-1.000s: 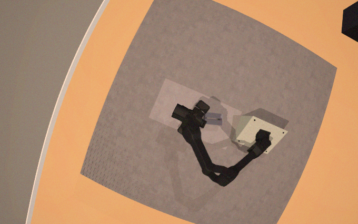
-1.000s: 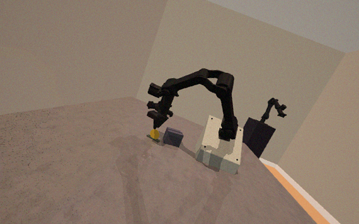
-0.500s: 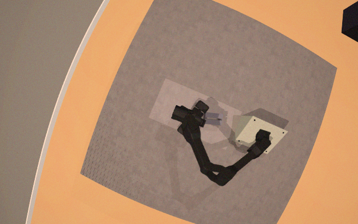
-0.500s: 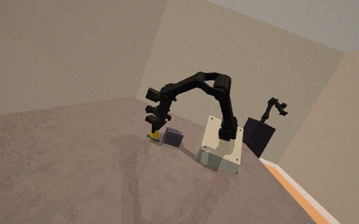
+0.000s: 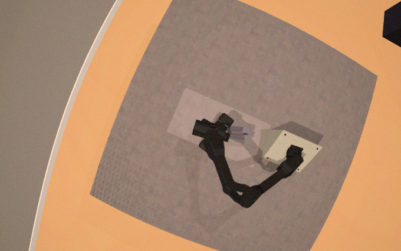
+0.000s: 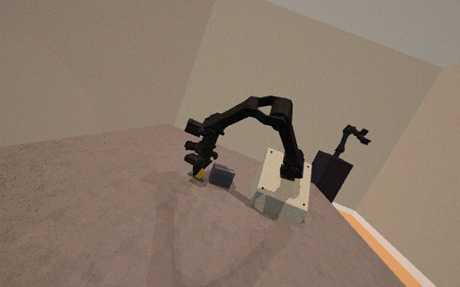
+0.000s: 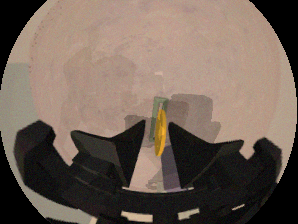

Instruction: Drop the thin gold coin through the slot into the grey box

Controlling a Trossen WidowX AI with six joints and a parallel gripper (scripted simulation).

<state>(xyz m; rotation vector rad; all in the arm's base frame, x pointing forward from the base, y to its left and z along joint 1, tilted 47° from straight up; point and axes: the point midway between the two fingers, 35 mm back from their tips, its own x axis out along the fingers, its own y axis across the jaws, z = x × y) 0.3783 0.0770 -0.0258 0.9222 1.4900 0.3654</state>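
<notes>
The gold coin [image 6: 199, 173] [image 7: 160, 133] stands on its edge in the dark-green holder [image 6: 196, 178] [image 7: 158, 104] on the table. My gripper [image 6: 197, 169] [image 7: 157, 123] is down over the coin. Its fingers are partly open and stand on either side of the coin, with a gap showing on both sides in the wrist view. The closed grey box [image 5: 240, 131] [image 6: 221, 175] sits just to the right of the holder, and its narrow slot [image 5: 242, 134] shows in the top view. In that view the arm's wrist hides the coin and the holder.
The arm's white base block [image 5: 286, 144] [image 6: 284, 183] stands to the right of the box. A dark pedestal [image 6: 329, 173] [image 5: 393, 23] carrying a small second arm stands beyond the table's far corner. An orange floor surrounds the table.
</notes>
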